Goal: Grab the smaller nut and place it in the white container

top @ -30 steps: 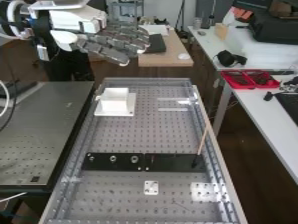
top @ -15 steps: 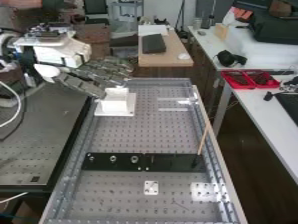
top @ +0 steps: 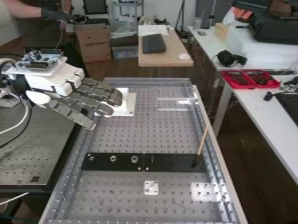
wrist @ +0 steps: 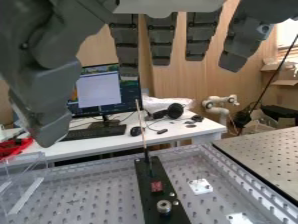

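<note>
White container (top: 124, 106): on its flat white base at the far part of the perforated metal surface (top: 126, 135). My fingers (top: 85, 102) overlap its near side in the high view, so I cannot tell whether they touch it or what is inside. Fingers extended and spread wide, nothing between them; in the wrist view the thumb is well apart from the others.

Smaller nut (top: 91, 158): on the flat black bar (top: 173, 162), outside the container. Larger nut (top: 113, 158) just beside it, then the bearing (top: 134, 159), all in one row. A thin stick (top: 203, 141) rises at a tilt from the bar's other end. In the wrist view I note a small red piece (wrist: 156, 186) on the bar, with a round metal part (wrist: 163, 206) near it.

Red tray (top: 241, 87): two compartments, dark small items in both, too small to identify. It sits on the white side table (top: 257, 107), near black headphones (top: 231, 59).

Surface: a small white plate with holes (top: 151, 188) lies apart from the bar, on the near side.

Room: wooden table (top: 166, 60) beyond, carrying a dark flat object (top: 154, 43); cardboard boxes (top: 93, 37) on the floor. The wrist view gives me a monitor (wrist: 100, 90), with a keyboard (wrist: 96, 131) in front and a mouse (wrist: 136, 131) beside it.
</note>
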